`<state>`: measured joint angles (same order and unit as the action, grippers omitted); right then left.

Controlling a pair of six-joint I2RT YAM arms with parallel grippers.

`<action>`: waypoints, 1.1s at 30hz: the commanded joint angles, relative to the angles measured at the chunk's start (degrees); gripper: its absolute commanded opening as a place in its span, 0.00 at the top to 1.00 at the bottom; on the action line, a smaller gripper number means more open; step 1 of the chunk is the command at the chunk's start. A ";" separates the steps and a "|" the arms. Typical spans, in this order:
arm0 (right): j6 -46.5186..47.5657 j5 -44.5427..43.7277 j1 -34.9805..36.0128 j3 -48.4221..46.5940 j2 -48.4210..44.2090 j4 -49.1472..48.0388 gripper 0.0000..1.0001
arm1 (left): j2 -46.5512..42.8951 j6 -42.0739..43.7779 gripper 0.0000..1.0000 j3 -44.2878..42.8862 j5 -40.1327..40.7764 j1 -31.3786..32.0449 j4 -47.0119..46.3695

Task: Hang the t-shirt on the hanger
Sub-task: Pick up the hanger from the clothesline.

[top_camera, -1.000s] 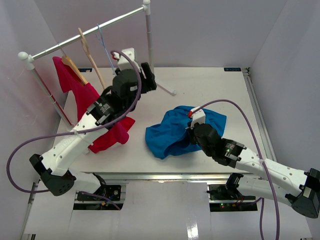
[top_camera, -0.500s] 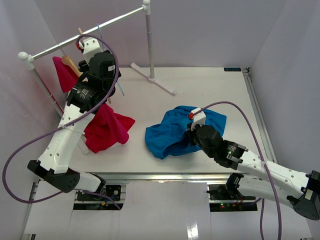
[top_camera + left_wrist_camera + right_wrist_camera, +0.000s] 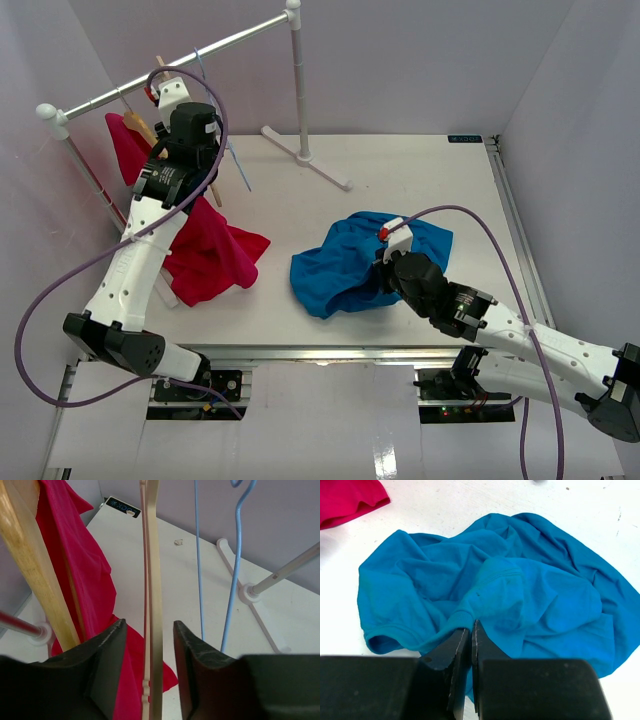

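Shirts, 2: one blue t-shirt (image 3: 335, 270) lying near centre-right on the table (image 3: 420, 170), and one red shirt (image 3: 205, 255) hung at far left. Hangers, 3, all on the single clothes rail (image 3: 240, 38) at far left: one bare wooden hanger (image 3: 152, 605), one wooden hanger under the red shirt (image 3: 30, 565), and one pale-blue wire hanger (image 3: 199, 580) to their right. Table, 1; robot arms, 2: left arm (image 3: 130, 270) and right arm (image 3: 520, 335).

1. My left fingers (image 3: 107, 670) straddle the hanger (image 3: 152, 580), with a slim gap on either side.
2. The wire hanger (image 3: 198, 560) hangs just right of it; the red shirt (image 3: 75, 580) hangs just left.
3. I see bare counter (image 3: 420, 170) between the rack foot (image 3: 303, 155) and the t-shirt (image 3: 340, 265).
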<state>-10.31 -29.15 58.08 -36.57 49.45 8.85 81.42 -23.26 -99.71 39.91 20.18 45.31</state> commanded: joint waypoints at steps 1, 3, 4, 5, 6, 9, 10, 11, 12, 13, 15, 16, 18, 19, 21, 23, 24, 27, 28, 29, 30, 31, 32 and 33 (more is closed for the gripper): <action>0.19 -0.15 -0.16 0.19 -0.53 -2.60 0.92 | -0.57 2.42 0.53 -0.25 -3.33 -1.25 -3.08; 0.29 -0.19 -0.16 0.17 -0.21 -2.61 0.92 | -0.08 3.22 0.59 -1.45 -3.84 -1.30 -3.21; 0.29 -0.14 -0.16 0.13 -0.06 -2.61 0.92 | 0.16 3.69 0.63 -1.98 -4.12 -1.34 -3.21; 0.29 -0.11 -0.16 0.10 0.00 -2.58 0.92 | 0.46 4.10 0.67 -2.54 -4.36 -1.37 -3.21; 0.29 -0.11 -0.16 0.10 -0.06 -2.52 0.92 | 0.86 4.39 0.73 -3.14 -4.47 -1.37 -3.19; 0.29 -0.11 -0.16 0.45 -0.18 -2.65 0.92 | 1.32 4.93 0.89 -4.07 -4.02 -1.37 -2.60; 0.29 -0.08 -0.13 0.45 -0.23 -2.69 0.92 | 1.52 5.01 0.95 -4.67 -3.71 -1.37 -2.36; 0.29 -0.03 -0.08 0.45 -0.23 -2.69 0.92 | 1.72 5.14 1.00 -5.22 -3.54 -1.37 -2.08; 0.29 -0.05 -0.10 0.45 -0.18 -2.69 0.92 | 1.80 5.31 1.00 -5.71 -3.31 -1.37 -1.76; 0.29 -0.11 -0.16 0.45 -0.07 -2.69 0.92 | 1.97 5.49 1.00 -6.87 -3.02 -1.37 -1.24; 0.32 -0.15 -0.11 0.48 0.01 -2.73 0.92 | 1.84 5.92 1.00 -8.11 -1.89 -1.37 -1.01; 0.39 -0.20 -0.16 0.53 0.13 -2.80 0.92 | 1.71 6.04 1.00 -8.44 -1.49 -1.37 -0.98; 0.46 -0.31 -0.11 0.48 0.37 -2.92 0.92 | 1.47 5.95 1.00 -9.83 -1.41 -1.37 -0.13; 0.46 -0.38 -0.09 0.45 0.51 -2.96 0.92 | 1.32 5.80 1.00 -10.64 -1.49 -1.37 0.42; 0.46 -0.38 -0.16 0.45 0.80 -2.96 0.92 | 0.96 5.44 1.00 -11.66 -1.99 -1.37 1.22; 0.46 -0.38 -0.16 0.45 0.95 -3.09 0.92 | 0.47 5.15 1.00 -11.73 -3.29 -1.37 2.07; 0.50 -0.32 -0.14 0.47 1.04 -3.21 0.92 | -0.03 5.15 1.00 -11.22 -4.09 -1.37 2.18; 0.64 -0.06 -0.16 0.48 1.64 -3.49 0.92 | -2.52 7.27 1.00 -6.91 -7.56 -1.37 -1.16; 0.68 -0.03 -0.16 0.45 1.83 -3.49 0.92 | -3.71 8.16 1.00 -4.80 -8.00 -1.37 -2.85; 0.70 0.00 -0.16 0.45 1.90 -3.49 0.92 | -4.87 8.66 1.00 -2.77 -7.61 -1.37 -3.74; 0.64 0.06 -0.16 0.45 1.96 -3.49 0.92 | -5.54 9.09 1.00 -1.68 -6.90 -1.37 -4.41; 0.64 0.14 -0.16 0.45 1.96 -3.49 0.92 | -5.90 9.27 1.00 -1.13 -6.29 -1.37 -4.60; 0.64 0.21 -0.16 0.45 1.96 -3.49 0.92 | -6.55 9.47 1.00 -0.34 -5.87 -1.37 -4.55; 0.64 0.24 -0.16 0.49 1.92 -3.49 0.92 | -7.00 9.50 1.00 0.28 -6.01 -1.37 -4.53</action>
<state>-10.09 -29.11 58.08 -36.51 51.40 8.38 78.89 -15.71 -101.38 33.78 19.18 44.60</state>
